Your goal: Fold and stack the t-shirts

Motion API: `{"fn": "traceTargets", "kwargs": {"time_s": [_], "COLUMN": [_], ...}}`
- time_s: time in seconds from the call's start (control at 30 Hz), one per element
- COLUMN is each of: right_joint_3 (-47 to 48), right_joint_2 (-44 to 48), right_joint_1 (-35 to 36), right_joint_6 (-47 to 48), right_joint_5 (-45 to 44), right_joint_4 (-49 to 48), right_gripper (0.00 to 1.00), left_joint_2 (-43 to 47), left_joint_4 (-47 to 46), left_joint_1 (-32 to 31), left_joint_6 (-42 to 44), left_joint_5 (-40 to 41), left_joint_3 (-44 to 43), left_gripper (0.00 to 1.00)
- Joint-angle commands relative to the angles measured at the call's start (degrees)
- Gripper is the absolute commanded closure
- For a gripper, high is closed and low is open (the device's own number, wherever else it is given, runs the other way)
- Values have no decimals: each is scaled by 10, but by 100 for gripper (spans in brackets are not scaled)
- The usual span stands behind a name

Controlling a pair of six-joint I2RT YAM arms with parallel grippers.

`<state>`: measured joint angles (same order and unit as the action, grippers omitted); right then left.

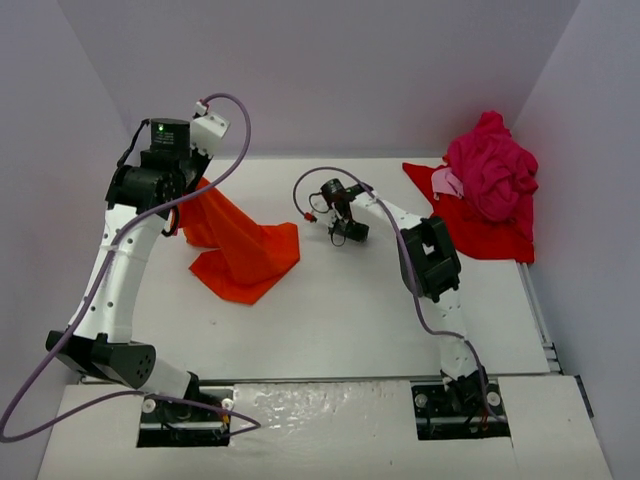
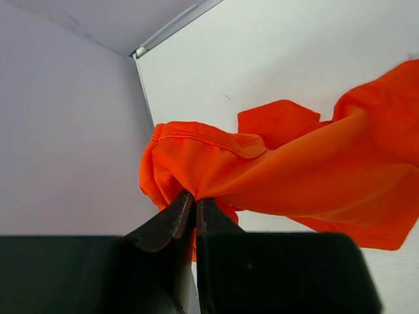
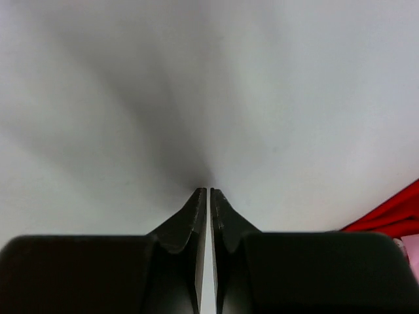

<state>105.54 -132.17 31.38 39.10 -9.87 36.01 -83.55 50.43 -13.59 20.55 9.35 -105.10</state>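
Two pairs of fingers, three shirts, one surface.

Left fingers (image 2: 180, 208): pressed together, clamped on a bunched fold of the orange shirt (image 2: 314, 176) near its stitched hem. The clamped end is raised. From there the cloth slopes down and spreads onto the surface (image 1: 340, 320) at left-centre, where its lower part lies wrinkled (image 1: 245, 258).

Right fingers (image 3: 200, 204): together, with only a hairline slit between them and nothing held. They point at bare surface near the middle, well apart from the orange shirt. Whether the tips touch the surface cannot be told.

Shirts, counted:
- One orange shirt, held by the left fingers.
- One red shirt (image 1: 480, 238), lying spread at the far right corner of the surface. One edge of it shows at the lower right of the right wrist view (image 3: 393, 212).
- One magenta shirt (image 1: 492, 170), crumpled in a heap on the far part of the red shirt and against the right wall (image 1: 590, 150).

Arms: two, bases at the near edge, each trailing one purple cable (image 1: 240, 120).
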Motion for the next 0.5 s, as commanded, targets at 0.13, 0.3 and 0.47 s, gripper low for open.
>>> {"fn": "traceTargets", "kwargs": {"time_s": [0.13,0.3,0.47], "right_joint_3": [75,49,56], "right_joint_2": [64,152,193], "right_joint_1": [67,179,261], "right_joint_6": [-29,-30,-53], "right_joint_5": [-88,-63,-28], "right_joint_4": [-1,2,30], "right_gripper": [65,64,66], "left_joint_2": [15,6,-25], "left_joint_4": [-26,-56,-68], "left_joint_1": [-12,-13,-13], "left_joint_6": [-6,-3,-10], "left_joint_5": [6,21,32], "left_joint_3": [19,45,54], "left_gripper": [100,100,100]}}
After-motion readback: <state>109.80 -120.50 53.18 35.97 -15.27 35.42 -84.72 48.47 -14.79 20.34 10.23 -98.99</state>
